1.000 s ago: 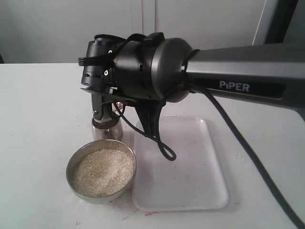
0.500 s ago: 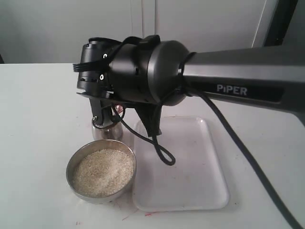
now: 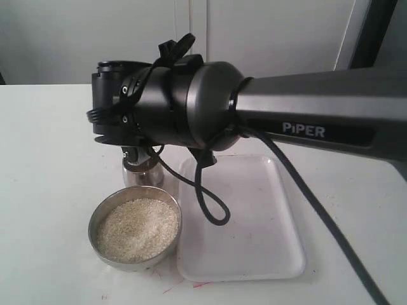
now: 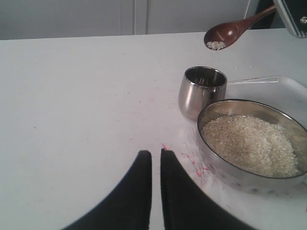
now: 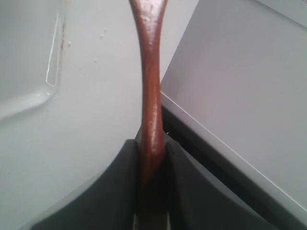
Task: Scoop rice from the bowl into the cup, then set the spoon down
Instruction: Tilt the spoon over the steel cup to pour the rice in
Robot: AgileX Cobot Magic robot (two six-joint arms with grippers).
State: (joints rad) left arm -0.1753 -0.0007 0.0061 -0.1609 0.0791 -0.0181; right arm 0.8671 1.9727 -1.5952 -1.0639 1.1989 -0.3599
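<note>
The steel bowl [image 3: 93, 223] [image 4: 223, 166] holds a level mass of rice [image 3: 137, 230] [image 4: 248, 143]. Behind it stands the small steel cup [image 3: 141, 174] [image 4: 202, 90], upright, partly hidden by the right arm in the exterior view. The wooden spoon [image 4: 226, 32] [image 5: 150, 91] hangs in the air above and just beyond the cup, with a few grains in its scoop. My right gripper [image 5: 152, 149] is shut on the spoon's handle. My left gripper [image 4: 156, 157] is held well above the table near the bowl, shut with nothing between its fingers.
A white plastic tray [image 3: 254, 241] [image 4: 288, 86] lies right beside the bowl and cup. The right arm's black wrist [image 3: 165, 108] and its looping cable [image 3: 213, 203] hang over the cup and the tray's near corner. Red marks dot the white table [image 4: 72, 105].
The right wrist has turned and shifted a little left over the cup. Bowl, cup and tray have not moved.
</note>
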